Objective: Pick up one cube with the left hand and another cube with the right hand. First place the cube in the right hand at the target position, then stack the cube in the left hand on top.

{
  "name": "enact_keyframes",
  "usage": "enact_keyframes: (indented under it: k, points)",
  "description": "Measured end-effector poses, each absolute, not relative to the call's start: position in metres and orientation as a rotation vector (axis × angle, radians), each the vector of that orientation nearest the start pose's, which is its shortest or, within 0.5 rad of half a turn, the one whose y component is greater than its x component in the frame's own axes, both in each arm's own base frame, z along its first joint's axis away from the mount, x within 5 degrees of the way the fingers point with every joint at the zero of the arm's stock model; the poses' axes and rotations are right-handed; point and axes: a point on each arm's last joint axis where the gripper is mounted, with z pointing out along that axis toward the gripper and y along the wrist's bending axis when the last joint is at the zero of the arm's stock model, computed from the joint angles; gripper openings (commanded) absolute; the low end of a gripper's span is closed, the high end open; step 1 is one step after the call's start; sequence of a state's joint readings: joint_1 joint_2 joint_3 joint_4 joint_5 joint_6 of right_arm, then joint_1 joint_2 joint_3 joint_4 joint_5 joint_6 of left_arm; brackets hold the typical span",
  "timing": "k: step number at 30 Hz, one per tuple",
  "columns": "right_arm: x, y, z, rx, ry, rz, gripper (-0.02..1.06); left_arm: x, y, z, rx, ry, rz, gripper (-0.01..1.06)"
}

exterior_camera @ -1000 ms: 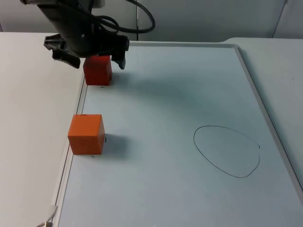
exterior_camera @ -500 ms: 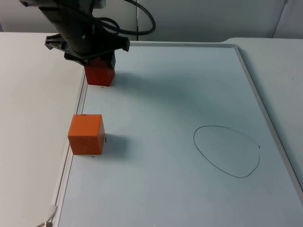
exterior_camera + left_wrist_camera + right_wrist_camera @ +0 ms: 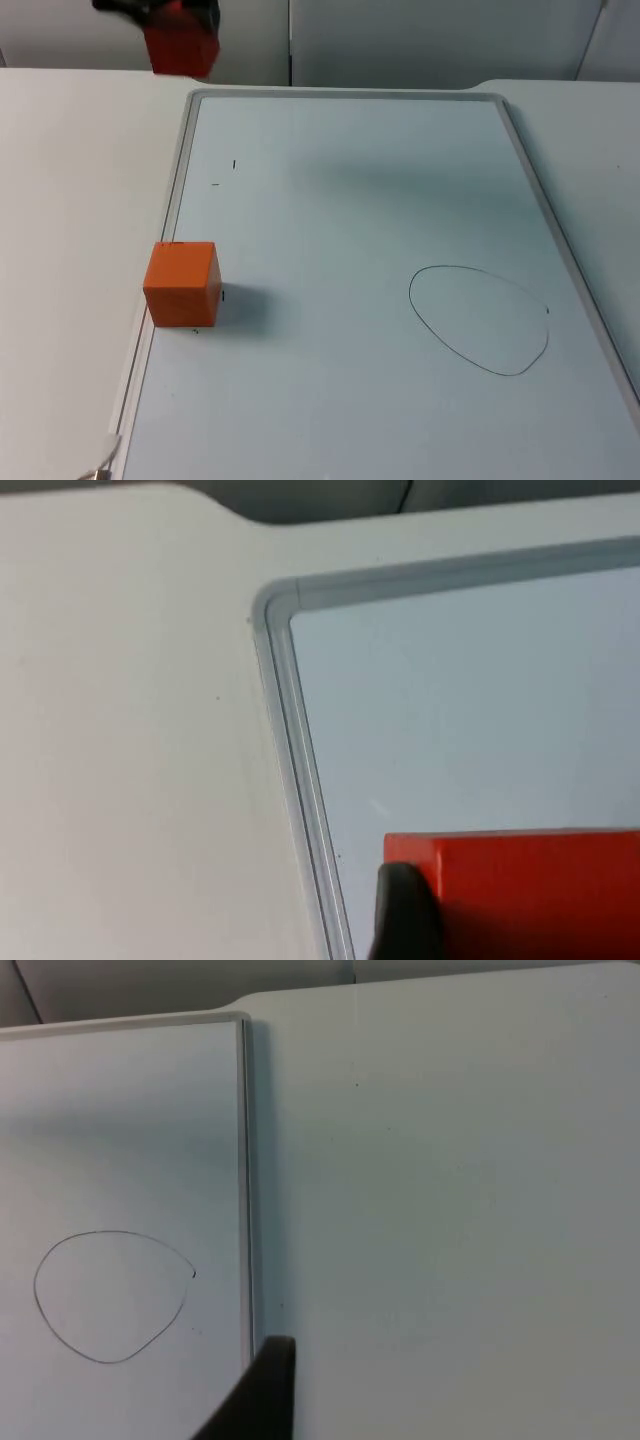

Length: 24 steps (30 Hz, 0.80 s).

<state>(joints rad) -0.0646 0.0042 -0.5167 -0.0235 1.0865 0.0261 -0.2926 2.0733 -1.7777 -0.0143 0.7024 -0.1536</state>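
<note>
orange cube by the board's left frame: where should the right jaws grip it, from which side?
Probably from above, jaws closing on two opposite vertical faces of the orange cube. It sits flat and upright with its top open, slightly rotated and overlapping the whiteboard frame, so match the wrist to that angle.

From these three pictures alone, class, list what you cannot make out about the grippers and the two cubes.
- Left gripper: cut off by the top view's edge; the left wrist view gives one black fingertip against the red cube.
- Right gripper: whether open or shut; the right wrist view gives one dark fingertip.
- Orange cube: its far side faces away in the top view.
</note>
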Motion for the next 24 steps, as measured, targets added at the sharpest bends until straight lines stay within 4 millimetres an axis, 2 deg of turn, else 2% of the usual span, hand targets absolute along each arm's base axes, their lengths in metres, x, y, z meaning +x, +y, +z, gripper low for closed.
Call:
enact_keyframes:
  k: [2,3,7,8,9,12,13,14,16,18,19,20,24]
  points:
    - [-0.007,-0.001,0.280,0.095,2.056,-0.052,1.04,0.437,-0.132,0.285,0.212,2.477,-0.186,0.20]
    - [-0.007,-0.001,0.280,0.095,2.056,-0.052,1.04,0.437,-0.132,0.285,0.212,2.477,-0.186,0.20]
    - [-0.007,-0.001,0.280,0.095,2.056,-0.052,1.04,0.397,-0.120,0.341,0.310,2.500,-0.138,0.20]
    - [-0.007,-0.001,0.280,0.095,2.056,-0.052,1.04,0.388,-0.117,0.352,0.333,2.505,-0.129,0.20]
    - [-0.007,-0.001,0.280,0.095,2.056,-0.052,1.04,0.388,-0.117,0.352,0.333,2.505,-0.129,0.20]
    - [-0.007,-0.001,0.280,0.095,2.056,-0.052,1.04,0.359,-0.108,0.388,0.354,2.462,-0.127,0.20]
    - [-0.007,-0.001,0.280,0.095,2.056,-0.052,1.04,0.351,-0.106,0.398,0.361,2.447,-0.126,0.20]
    - [-0.007,-0.001,0.280,0.095,2.056,-0.052,1.04,0.351,-0.106,0.398,0.361,2.447,-0.126,0.20]
    - [-0.007,-0.001,0.280,0.095,2.056,-0.052,1.04,0.328,-0.099,0.422,0.372,2.405,-0.125,0.20]
    - [-0.007,-0.001,0.280,0.095,2.056,-0.052,1.04,0.311,-0.094,0.435,0.384,2.381,-0.123,0.20]
    - [-0.007,-0.001,0.280,0.095,2.056,-0.052,1.04,0.311,-0.094,0.435,0.384,2.381,-0.123,0.20]
    - [-0.007,-0.001,0.280,0.095,2.056,-0.052,1.04,0.302,-0.091,0.438,0.385,2.373,-0.123,0.20]
    - [-0.007,-0.001,0.280,0.095,2.056,-0.052,1.04,0.270,-0.083,0.427,0.389,2.364,-0.140,0.20]
